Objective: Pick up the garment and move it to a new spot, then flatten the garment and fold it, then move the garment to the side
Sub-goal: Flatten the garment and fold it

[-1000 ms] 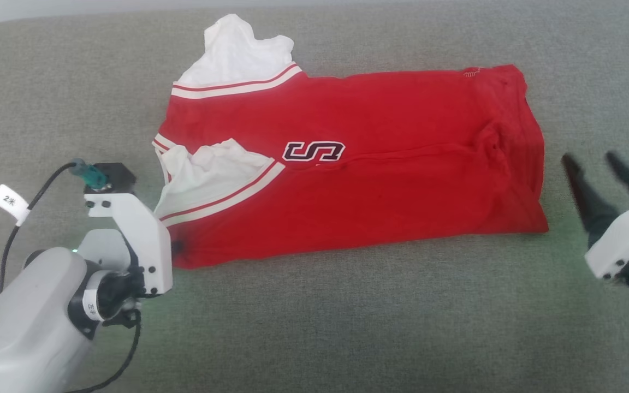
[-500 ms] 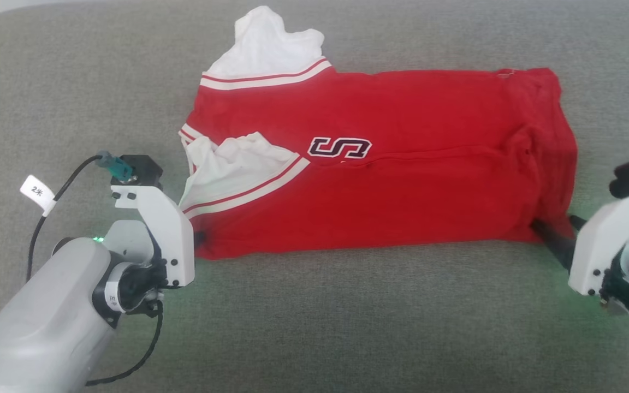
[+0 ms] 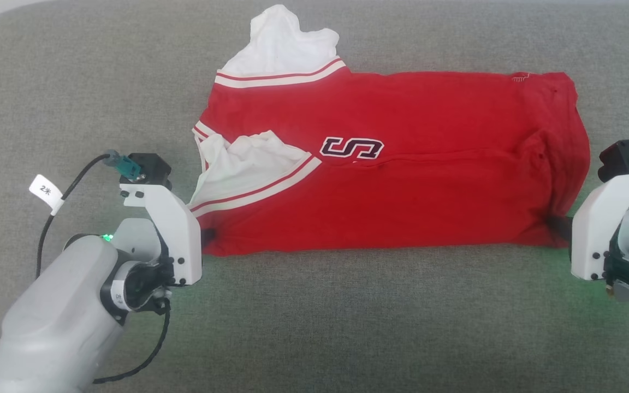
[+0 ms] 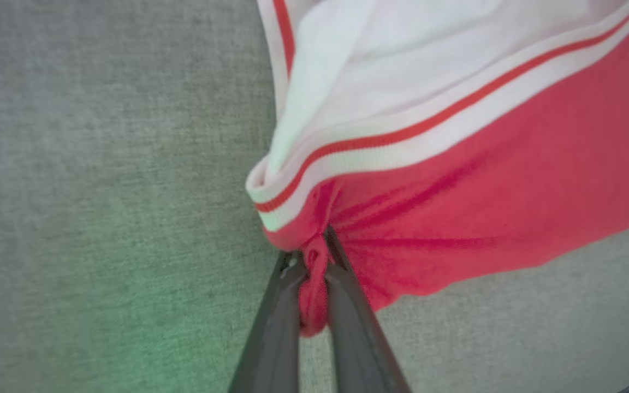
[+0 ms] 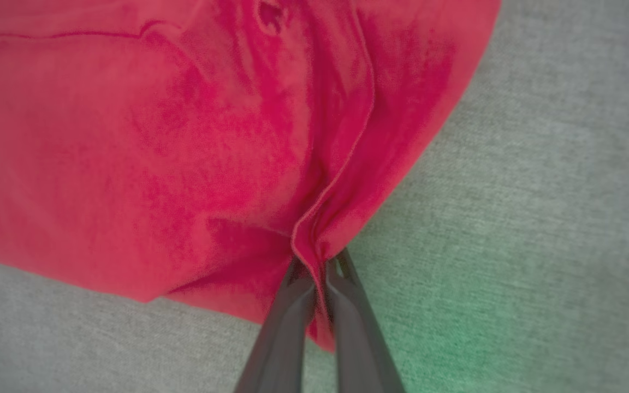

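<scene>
Two pinches set: my left gripper (image 4: 314,248) clamps the garment (image 3: 402,185) at its near sleeve-side corner, right gripper (image 5: 320,262) its near hem corner; it lies on grey upholstery (image 3: 347,327). Lift both evenly, keep edge taut.

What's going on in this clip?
A two-armed robot is working on a red jersey that lies partly folded lengthwise on a grey fabric surface. Its white sleeves are at the robot's left end, and part of the black print shows. The left gripper is shut on the jersey's near left corner. The right gripper is shut on the near right corner. Red cloth is bunched between each pair of fingers.
</scene>
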Controlling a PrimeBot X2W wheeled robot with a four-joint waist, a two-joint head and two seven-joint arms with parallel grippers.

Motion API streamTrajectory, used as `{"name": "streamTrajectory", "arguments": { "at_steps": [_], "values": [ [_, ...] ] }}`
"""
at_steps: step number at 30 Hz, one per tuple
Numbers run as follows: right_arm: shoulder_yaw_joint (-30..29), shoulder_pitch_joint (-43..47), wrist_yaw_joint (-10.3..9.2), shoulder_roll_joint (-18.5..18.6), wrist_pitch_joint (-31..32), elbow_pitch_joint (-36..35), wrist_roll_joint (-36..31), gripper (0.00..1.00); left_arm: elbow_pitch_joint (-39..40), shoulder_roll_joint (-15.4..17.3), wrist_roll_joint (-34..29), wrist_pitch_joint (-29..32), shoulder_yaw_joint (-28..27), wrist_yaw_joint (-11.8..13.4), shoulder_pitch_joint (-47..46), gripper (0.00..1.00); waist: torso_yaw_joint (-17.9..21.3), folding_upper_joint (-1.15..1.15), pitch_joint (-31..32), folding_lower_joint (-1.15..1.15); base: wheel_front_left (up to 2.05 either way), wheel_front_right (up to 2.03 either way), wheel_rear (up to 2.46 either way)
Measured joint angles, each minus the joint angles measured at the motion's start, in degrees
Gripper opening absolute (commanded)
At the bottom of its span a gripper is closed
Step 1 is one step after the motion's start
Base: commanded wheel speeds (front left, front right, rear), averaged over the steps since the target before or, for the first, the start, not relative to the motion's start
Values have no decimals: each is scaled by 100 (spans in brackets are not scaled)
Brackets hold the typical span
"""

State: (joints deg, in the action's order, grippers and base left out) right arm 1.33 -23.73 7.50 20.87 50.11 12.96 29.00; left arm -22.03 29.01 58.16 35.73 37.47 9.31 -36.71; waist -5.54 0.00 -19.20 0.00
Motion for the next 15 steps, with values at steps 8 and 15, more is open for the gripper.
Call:
{"name": "streamTrajectory", "arguments": {
  "at_steps": [8,15],
  "values": [
    [-89,244,3,282,416,-441,294,0,479,267,93,291,15,213,167,0,0,0,136,0,0,0,0],
    [-371,758,3,457,858,-1168,548,0,1538,732,20,509,35,709,634,0,-35,0,256,0,0,0,0]
  ]
}}
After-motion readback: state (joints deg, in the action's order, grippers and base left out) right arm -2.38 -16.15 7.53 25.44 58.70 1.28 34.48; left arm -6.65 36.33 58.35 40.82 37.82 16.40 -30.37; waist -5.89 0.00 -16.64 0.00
